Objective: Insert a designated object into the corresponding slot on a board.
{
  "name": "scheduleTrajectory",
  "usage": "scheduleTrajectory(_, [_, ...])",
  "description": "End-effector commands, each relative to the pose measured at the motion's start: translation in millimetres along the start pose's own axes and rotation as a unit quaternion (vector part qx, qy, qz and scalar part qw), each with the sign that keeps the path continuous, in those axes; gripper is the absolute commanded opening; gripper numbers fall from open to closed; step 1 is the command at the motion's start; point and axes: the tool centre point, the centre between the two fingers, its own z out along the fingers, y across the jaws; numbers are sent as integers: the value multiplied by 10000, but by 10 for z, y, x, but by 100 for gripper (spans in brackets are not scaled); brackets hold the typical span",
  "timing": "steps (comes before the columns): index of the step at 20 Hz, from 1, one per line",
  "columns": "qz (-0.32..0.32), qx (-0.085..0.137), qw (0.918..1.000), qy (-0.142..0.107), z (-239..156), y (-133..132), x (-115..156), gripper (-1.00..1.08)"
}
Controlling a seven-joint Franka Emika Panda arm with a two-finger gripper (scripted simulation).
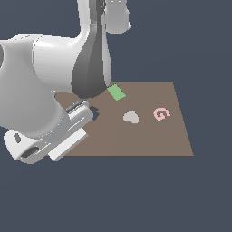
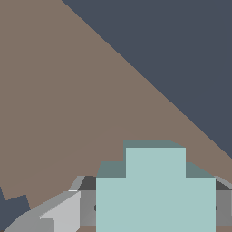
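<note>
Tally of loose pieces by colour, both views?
Green rectangle: 1
Grey-white heart: 1
Pink letter G: 1
Pale teal cross: 1, between the gripper fingers
Total: 4

I read just one sign — a pink letter "G" (image 1: 160, 113) lying on the brown board (image 1: 149, 140), beside the grey-white heart (image 1: 131, 118) — nothing else legible.

1 board (image 1: 136, 140), 1 teal cross (image 2: 155, 195), 1 green rect. (image 1: 116, 92), 1 heart (image 1: 131, 117), 1 pink G (image 1: 161, 113)
</note>
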Motion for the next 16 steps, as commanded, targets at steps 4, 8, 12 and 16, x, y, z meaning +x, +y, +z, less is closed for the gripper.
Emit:
scheduleTrajectory(4, [-580,-4,9983,2,-9,-64,50,-100])
scheduleTrajectory(8, [-1160,-5,9932,2,-14,-134,90,-100])
scheduleTrajectory(12, [-1865,-7,9825,2,-21,-226,128,-100])
scheduleTrajectory(16, [-2684,-9,9633,1,-28,-341,154,-100])
